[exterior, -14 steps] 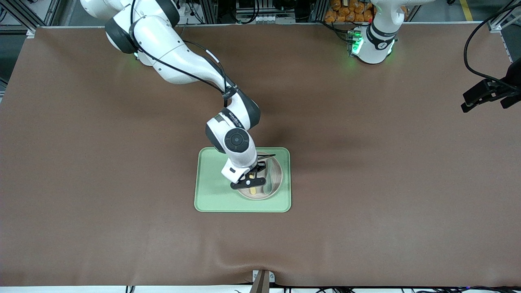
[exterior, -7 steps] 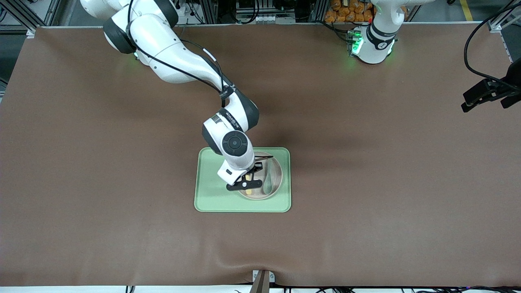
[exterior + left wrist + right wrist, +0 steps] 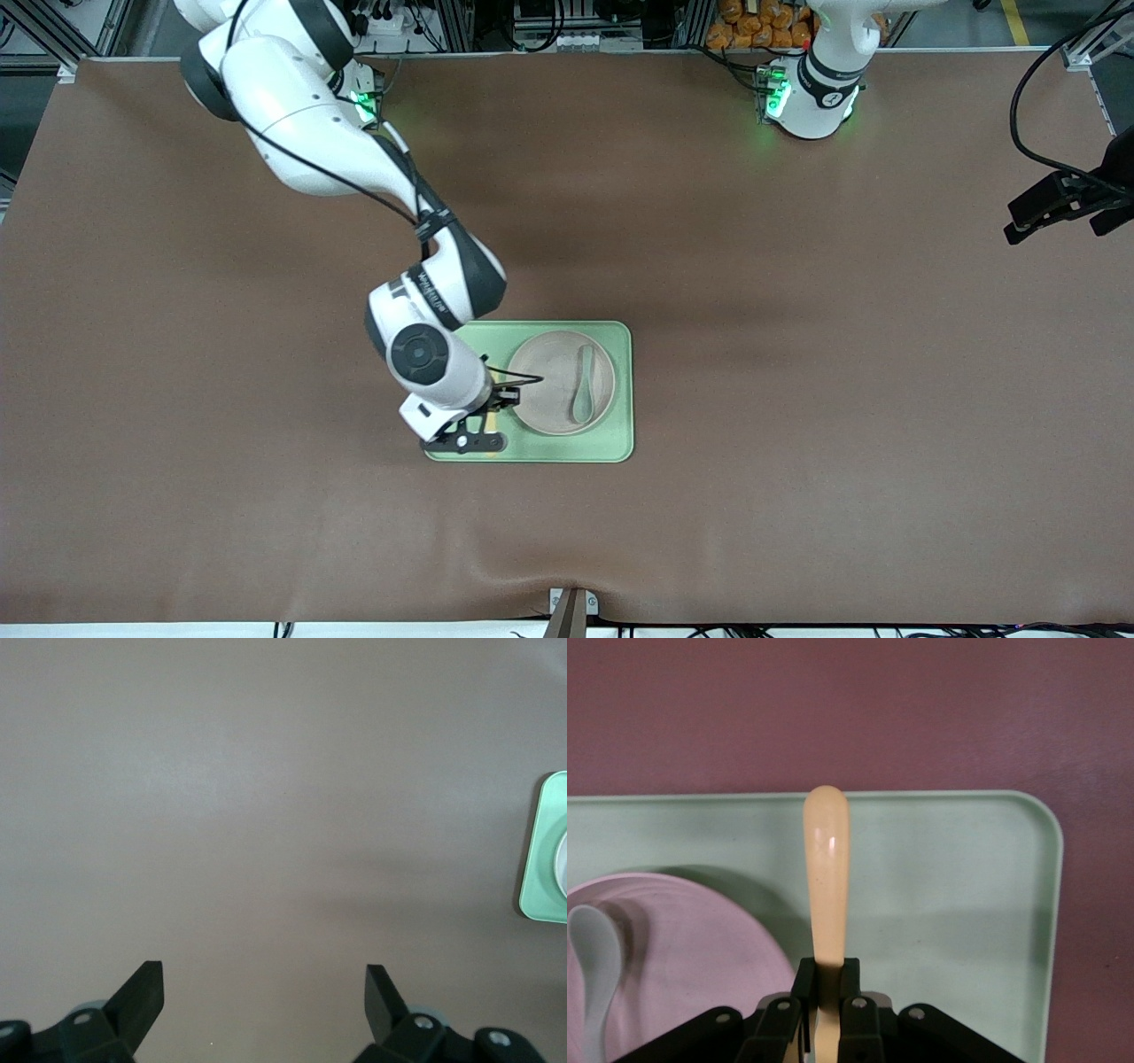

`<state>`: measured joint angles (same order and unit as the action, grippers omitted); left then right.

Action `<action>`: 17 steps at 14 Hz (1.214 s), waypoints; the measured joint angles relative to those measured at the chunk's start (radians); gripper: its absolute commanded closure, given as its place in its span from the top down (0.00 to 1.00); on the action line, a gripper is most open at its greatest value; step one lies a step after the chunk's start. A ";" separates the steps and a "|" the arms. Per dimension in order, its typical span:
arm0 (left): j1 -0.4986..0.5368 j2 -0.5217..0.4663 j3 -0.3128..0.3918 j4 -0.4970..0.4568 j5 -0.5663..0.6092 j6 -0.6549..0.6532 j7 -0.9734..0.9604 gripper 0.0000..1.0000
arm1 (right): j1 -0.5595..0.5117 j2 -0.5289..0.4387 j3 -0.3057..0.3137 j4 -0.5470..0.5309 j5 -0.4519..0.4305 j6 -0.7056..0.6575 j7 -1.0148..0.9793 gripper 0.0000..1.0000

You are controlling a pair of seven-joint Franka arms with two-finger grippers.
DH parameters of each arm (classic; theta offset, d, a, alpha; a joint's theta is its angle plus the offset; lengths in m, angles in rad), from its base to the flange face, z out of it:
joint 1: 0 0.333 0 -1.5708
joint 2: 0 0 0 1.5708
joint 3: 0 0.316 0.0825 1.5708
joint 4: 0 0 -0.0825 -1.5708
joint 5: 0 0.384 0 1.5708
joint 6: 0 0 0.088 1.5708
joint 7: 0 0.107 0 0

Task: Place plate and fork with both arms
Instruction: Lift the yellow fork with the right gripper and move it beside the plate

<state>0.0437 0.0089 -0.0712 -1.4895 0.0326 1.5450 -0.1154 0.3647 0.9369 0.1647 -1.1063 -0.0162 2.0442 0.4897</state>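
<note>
Pale-yellow fork — lifted, handle out — beside the beige-pink plate on its tray.

no readable text, labels, brands, numbers or signs anywhere

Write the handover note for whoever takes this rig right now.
Right gripper: shut on the fork, over the bare part of the tray beside the plate, toward the right arm's end.
Left gripper: open, empty, waiting over bare table.
Plate: on the tray, with a spoon lying in it.
Done: plate placed, fork picked up.
Left: set the fork down, probably on the tray beside the plate, and release.
</note>
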 measured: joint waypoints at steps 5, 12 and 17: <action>0.000 0.000 0.000 0.000 0.000 0.000 0.000 1.00 | -0.077 -0.016 0.066 -0.092 0.001 0.028 -0.038 0.06; 0.000 0.000 0.001 0.000 0.000 0.000 0.000 1.00 | -0.080 -0.043 0.070 -0.257 0.001 0.179 -0.044 0.06; 0.000 0.000 0.004 0.000 0.000 0.000 0.000 1.00 | -0.092 -0.067 0.069 -0.286 0.001 0.175 -0.052 1.00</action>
<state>0.0437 0.0086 -0.0675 -1.4894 0.0326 1.5450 -0.1150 0.2726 0.8695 0.2334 -1.3927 -0.0153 2.2195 0.4380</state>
